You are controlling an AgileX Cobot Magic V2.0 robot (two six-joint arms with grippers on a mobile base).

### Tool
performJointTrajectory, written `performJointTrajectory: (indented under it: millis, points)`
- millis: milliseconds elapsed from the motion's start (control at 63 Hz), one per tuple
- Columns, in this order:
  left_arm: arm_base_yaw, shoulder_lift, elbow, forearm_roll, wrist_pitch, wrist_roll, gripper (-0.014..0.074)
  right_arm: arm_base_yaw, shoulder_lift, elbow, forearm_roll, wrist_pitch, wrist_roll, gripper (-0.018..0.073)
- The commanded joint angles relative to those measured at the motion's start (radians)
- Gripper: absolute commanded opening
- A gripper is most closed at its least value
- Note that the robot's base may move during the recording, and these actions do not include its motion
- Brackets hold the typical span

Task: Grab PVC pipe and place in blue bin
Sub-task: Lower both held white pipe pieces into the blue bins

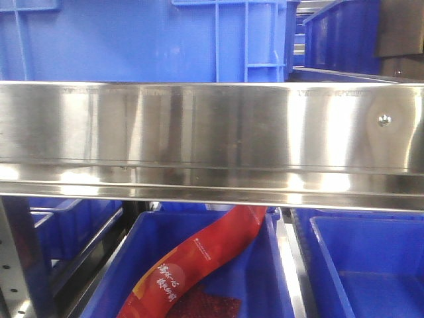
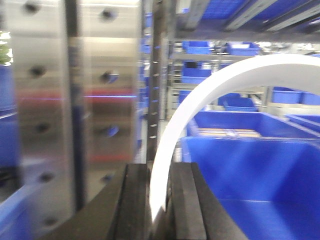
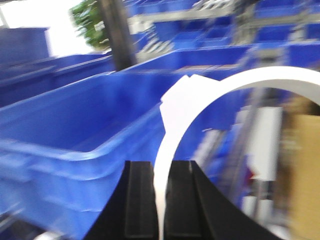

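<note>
White PVC pipe [image 2: 210, 87], a curved strip, sits pinched in the left gripper [image 2: 160, 200] and its closed jaws, with the blue bin [image 2: 240, 150] open just ahead. The right gripper [image 3: 161, 195] clamps a white arc [image 3: 240, 82] too. It's a thin edge-grip, so it could twist loose or clip the rim. The front view shows the steel shelf [image 1: 212, 132], blue bins and a red packet, no arms.

Right gripper [image 3: 159, 167], 6 o'clock: two black fingers [image 3: 137, 200] stand close together, with only a white curved band [image 3: 210, 92] between them. The band rises from the gap and arches toward 2 o'clock. Large blue bin [image 3: 75, 150], 9 o'clock to centre: open top, its near rim running toward 7 o'clock. Further blue bins [image 3: 210, 55], 12 o'clock, blurred. Dark upright post [image 3: 117, 30] and green foliage [image 3: 90, 20], 11 o'clock. Brown panel [image 3: 306, 170], 4 o'clock; what it is cannot be told.
</note>
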Motion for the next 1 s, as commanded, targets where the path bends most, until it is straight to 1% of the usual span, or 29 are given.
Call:
performJointTrajectory:
  millis: [0, 63, 95, 222, 397, 476, 539, 761, 904, 983]
  points:
    - [-0.039, 0.026, -0.043, -0.011, 0.026, 0.000, -0.0111, 0.077, 0.052, -0.050, 0.010, -0.057, -0.013, -0.0168]
    - [-0.058, 0.046, -0.058, -0.011, 0.024, 0.000, -0.0111, 0.137, 0.094, -0.096, 0.008, -0.075, -0.034, -0.0168]
    - [-0.067, 0.054, -0.061, -0.011, 0.019, 0.000, -0.0111, 0.155, 0.114, -0.117, 0.004, -0.075, -0.041, -0.0168]
    - [-0.093, 0.090, -0.084, -0.011, 0.007, 0.000, -0.0111, 0.192, 0.214, -0.200, 0.000, -0.071, -0.064, -0.0168]
    - [-0.101, 0.132, -0.125, -0.003, -0.005, 0.000, -0.0111, 0.193, 0.330, -0.296, -0.004, -0.070, -0.081, -0.0168]
    - [-0.101, 0.147, -0.139, -0.003, -0.023, 0.000, -0.0111, 0.193, 0.374, -0.325, -0.004, -0.090, -0.083, -0.0168]
    - [-0.101, 0.163, -0.150, -0.003, -0.035, 0.000, -0.0111, 0.193, 0.408, -0.349, -0.004, -0.100, -0.104, -0.0168]
    - [-0.101, 0.204, -0.158, -0.003, -0.034, 0.000, -0.0111, 0.193, 0.548, -0.427, -0.004, -0.143, -0.107, -0.0168]
    - [-0.101, 0.207, -0.158, 0.036, -0.051, 0.000, -0.0111, 0.193, 0.637, -0.480, -0.007, -0.206, -0.107, -0.0168]
    - [-0.101, 0.207, -0.158, 0.041, -0.071, 0.000, -0.0111, 0.193, 0.695, -0.519, -0.013, -0.210, -0.107, -0.0168]
